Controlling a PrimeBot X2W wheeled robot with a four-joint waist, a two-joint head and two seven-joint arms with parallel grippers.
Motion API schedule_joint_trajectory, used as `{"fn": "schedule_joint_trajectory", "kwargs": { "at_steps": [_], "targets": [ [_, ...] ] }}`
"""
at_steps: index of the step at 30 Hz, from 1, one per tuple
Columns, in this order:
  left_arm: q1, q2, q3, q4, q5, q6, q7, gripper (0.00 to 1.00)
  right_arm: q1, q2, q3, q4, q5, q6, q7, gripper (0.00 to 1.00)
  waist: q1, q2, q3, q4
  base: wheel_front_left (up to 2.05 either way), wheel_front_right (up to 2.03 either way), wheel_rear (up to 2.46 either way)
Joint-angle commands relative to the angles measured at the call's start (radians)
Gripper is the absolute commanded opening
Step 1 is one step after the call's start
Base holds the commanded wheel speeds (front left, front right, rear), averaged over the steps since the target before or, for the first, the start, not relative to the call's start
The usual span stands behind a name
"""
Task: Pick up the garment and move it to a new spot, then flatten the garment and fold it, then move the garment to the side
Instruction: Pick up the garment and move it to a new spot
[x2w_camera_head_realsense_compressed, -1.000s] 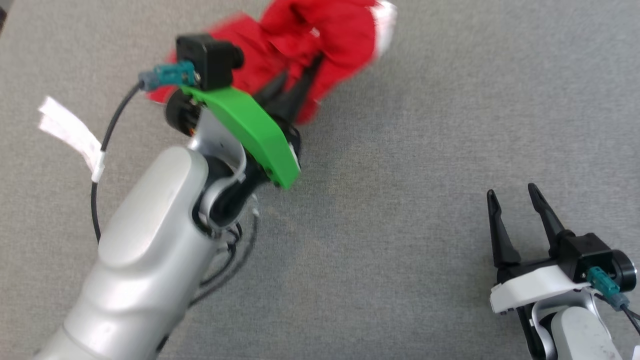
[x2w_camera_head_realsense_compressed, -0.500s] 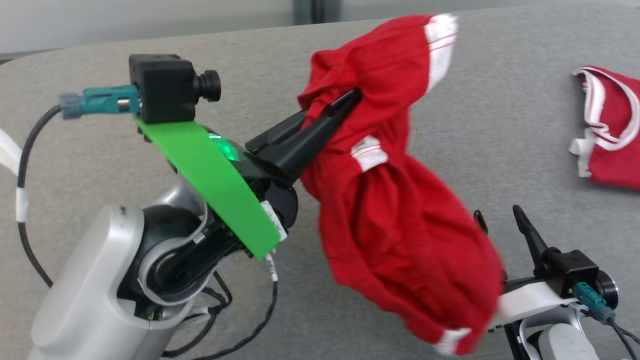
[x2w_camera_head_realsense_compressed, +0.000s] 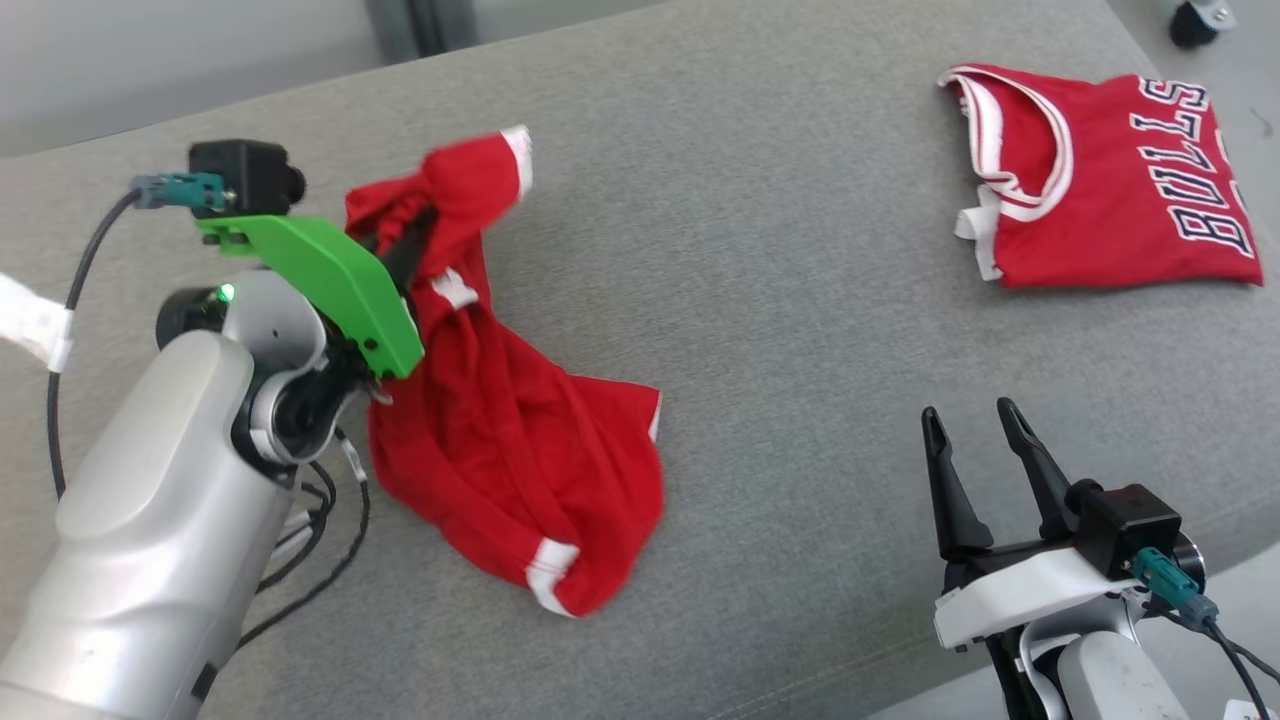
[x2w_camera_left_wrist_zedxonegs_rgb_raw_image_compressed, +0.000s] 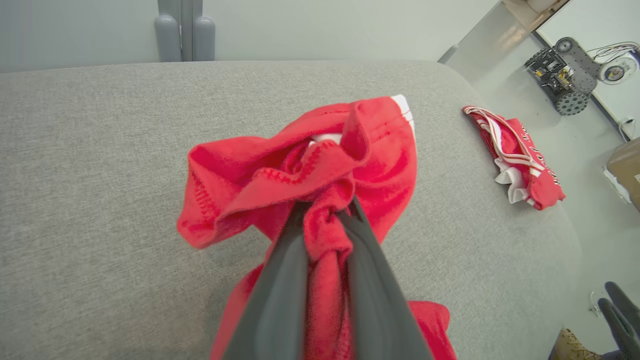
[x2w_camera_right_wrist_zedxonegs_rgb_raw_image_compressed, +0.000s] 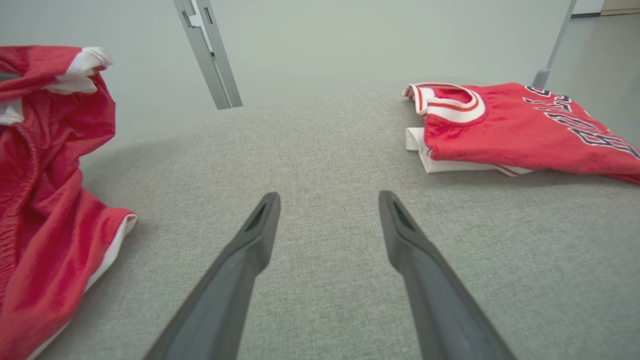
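Note:
The garment (x2w_camera_head_realsense_compressed: 500, 450) is a crumpled piece of red cloth with white trim. Its upper part hangs from my left gripper (x2w_camera_head_realsense_compressed: 415, 235), which is shut on a bunched fold, while its lower part rests on the grey table (x2w_camera_head_realsense_compressed: 760, 280). In the left wrist view the red cloth (x2w_camera_left_wrist_zedxonegs_rgb_raw_image_compressed: 320, 170) is pinched between the two dark fingers (x2w_camera_left_wrist_zedxonegs_rgb_raw_image_compressed: 280, 280). The right wrist view has the garment (x2w_camera_right_wrist_zedxonegs_rgb_raw_image_compressed: 45, 200) at its left edge. My right gripper (x2w_camera_head_realsense_compressed: 968, 422) stands open at the lower right, over bare table, with nothing between its fingers (x2w_camera_right_wrist_zedxonegs_rgb_raw_image_compressed: 250, 250).
A folded red jersey (x2w_camera_head_realsense_compressed: 1100, 180) with white trim and dark lettering lies at the far right of the table, also in the right wrist view (x2w_camera_right_wrist_zedxonegs_rgb_raw_image_compressed: 515, 130). The table's rounded right edge (x2w_camera_left_wrist_zedxonegs_rgb_raw_image_compressed: 565, 220) drops to the floor, where a small wheeled machine (x2w_camera_left_wrist_zedxonegs_rgb_raw_image_compressed: 565, 75) stands.
The head camera has shifted. My left gripper has carried the garment leftward and lowered it, so its bottom now lies on the table. The right gripper stays open.

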Motion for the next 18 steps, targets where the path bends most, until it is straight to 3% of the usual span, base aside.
{"fn": "schedule_joint_trajectory", "kwargs": {
  "at_steps": [1,2,6,10,13,18],
  "targets": [
    [-0.035,-0.016,0.019,0.046,0.021,-0.017,-0.074,0.38,-0.004,0.0,-0.006,0.002,0.004,-0.002,0.0,1.0,0.0,0.0,0.032,-0.048,0.0,0.0,0.0],
    [-0.045,-0.022,0.027,0.087,0.033,-0.016,-0.114,1.0,0.0,0.0,-0.009,0.003,0.006,-0.002,0.0,1.0,0.0,0.0,0.032,-0.049,0.0,0.0,0.0],
    [-0.079,-0.02,-0.007,0.226,0.126,-0.03,-0.231,1.0,0.014,0.001,-0.021,0.008,0.008,-0.002,0.0,1.0,0.0,0.0,0.022,-0.039,0.0,0.0,0.0],
    [-0.069,-0.011,-0.02,0.272,0.206,-0.021,-0.412,1.0,0.02,0.0,-0.035,-0.001,0.003,-0.002,0.0,1.0,0.0,0.0,0.002,-0.015,0.0,0.0,0.0],
    [-0.015,-0.015,-0.014,0.249,0.236,-0.016,-0.535,1.0,0.035,0.0,-0.064,-0.015,-0.014,-0.002,0.0,1.0,0.0,0.0,-0.019,0.025,0.0,0.0,0.0],
    [0.116,-0.027,0.0,0.112,0.292,0.001,-0.597,1.0,0.057,0.0,-0.118,-0.049,-0.059,-0.002,0.0,1.0,0.0,0.0,-0.048,0.107,0.0,0.0,0.0]
  ]
}}
